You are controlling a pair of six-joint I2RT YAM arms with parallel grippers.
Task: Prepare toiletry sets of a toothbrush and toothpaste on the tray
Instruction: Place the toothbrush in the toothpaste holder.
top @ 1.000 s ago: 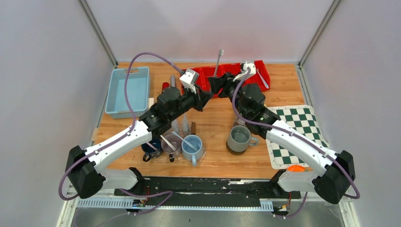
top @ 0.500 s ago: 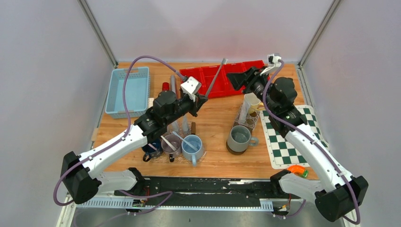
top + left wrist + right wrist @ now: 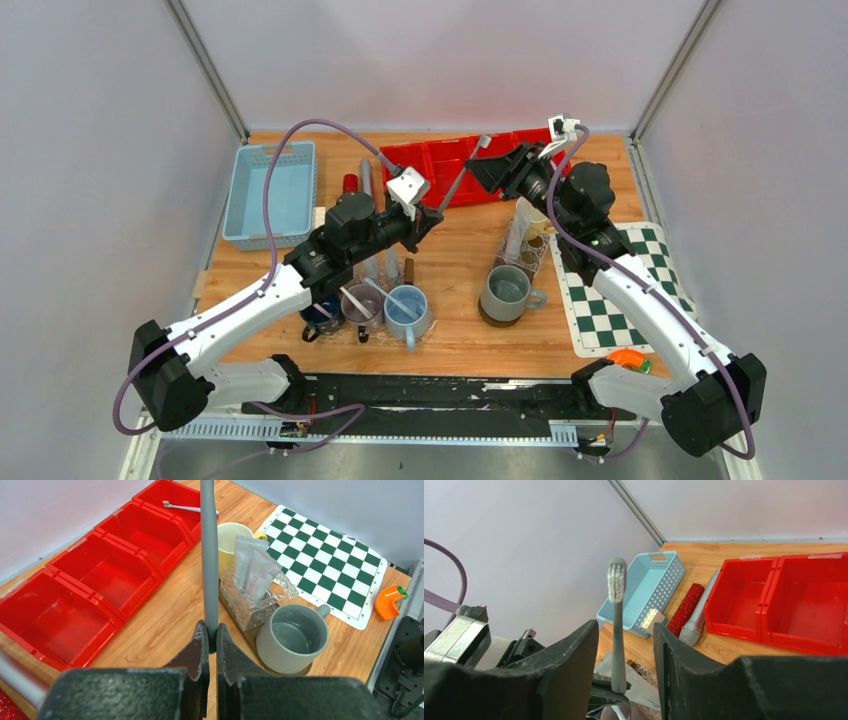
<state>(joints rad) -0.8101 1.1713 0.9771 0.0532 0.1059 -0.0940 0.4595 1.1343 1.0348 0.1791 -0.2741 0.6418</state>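
Note:
My left gripper (image 3: 428,213) is shut on the lower end of a grey toothbrush (image 3: 462,175), which slants up and right over the red tray (image 3: 425,160). In the left wrist view the jaws (image 3: 210,632) pinch the stick (image 3: 209,555). My right gripper (image 3: 478,172) is open and faces the brush. In the right wrist view the brush (image 3: 617,630) stands between its spread fingers (image 3: 625,630), untouched. Another toothbrush (image 3: 187,507) lies in the tray's far bin. Toothpaste tubes (image 3: 255,572) stand in a glass holder (image 3: 522,245).
Several mugs (image 3: 405,312) with sticks in them stand front left, and a grey mug (image 3: 503,292) front centre. A yellow mug (image 3: 235,535) is beside the glass holder. A blue basket (image 3: 270,190), red and grey cylinders (image 3: 691,610), a chessboard mat (image 3: 625,285) and an orange object (image 3: 390,602) lie around.
My right arm swung right, then turned its open gripper toward the brush. My left gripper drew back a little and tilted the brush to the right.

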